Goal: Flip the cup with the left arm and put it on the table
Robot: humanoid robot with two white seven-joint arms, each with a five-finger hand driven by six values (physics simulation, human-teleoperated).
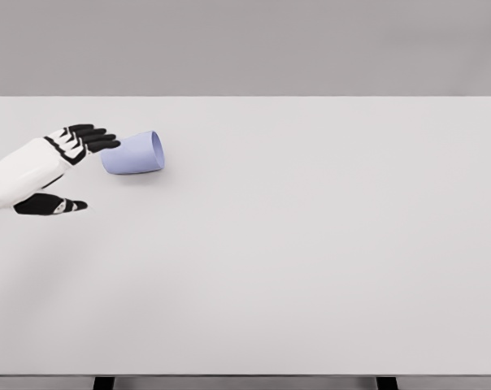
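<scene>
— What took up most of the view from where you stood?

— The white table [310, 268]. It filled nearly everything, with a plain grey wall behind its far edge and two dark legs just showing under the near edge.

— And the robot?

— Only the left arm [14, 180] was there, white, coming in from the left side. Its left hand [58, 166] had black fingers [95, 140], stretched out straight and spread, with the thumb held apart lower down. It gripped nothing.

— Where was the cup?

— The pale blue cup [134, 153] lay on its side on the table, toward the far left part. Its open mouth faced right and slightly toward me, its closed base pointed back at the hand. The fingertips reached right up to the base end; I couldn't tell if they actually touched it.

— Anything inside it?

— I saw only the rim and a sliver of the inner wall, so I couldn't tell. Nothing had spilled onto the table around it.
</scene>
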